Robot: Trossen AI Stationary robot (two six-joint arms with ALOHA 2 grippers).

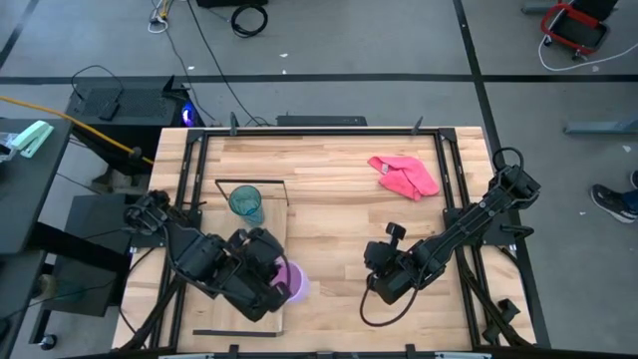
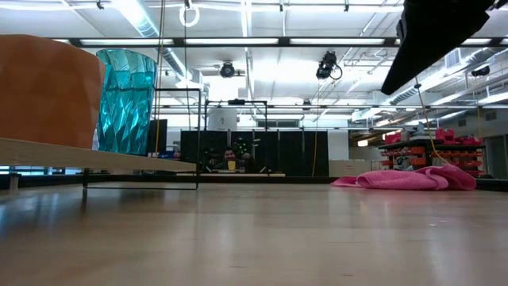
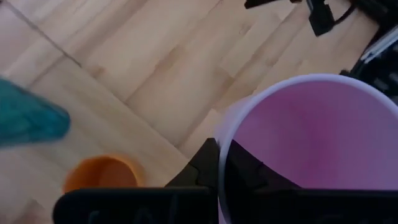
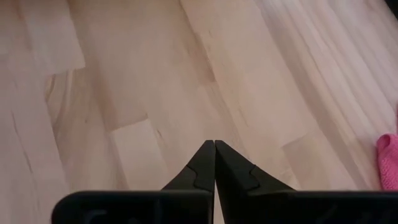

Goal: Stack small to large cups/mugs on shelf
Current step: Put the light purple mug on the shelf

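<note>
The left gripper (image 3: 219, 163) has its fingers clamped on the rim of the lilac mug (image 3: 311, 143), 1 finger inside and 1 outside, holding it above the near end of the shelf (image 1: 267, 224). Beyond the fingers, the orange mug (image 3: 102, 174) sits on the shelf, and farther along stands the teal tumbler (image 1: 246, 203). So 2 of 3 vessels appear placed; the lilac mug is left to set down. The right gripper (image 4: 214, 163) waits over bare surface (image 4: 155, 81), fingers together and empty.
</note>
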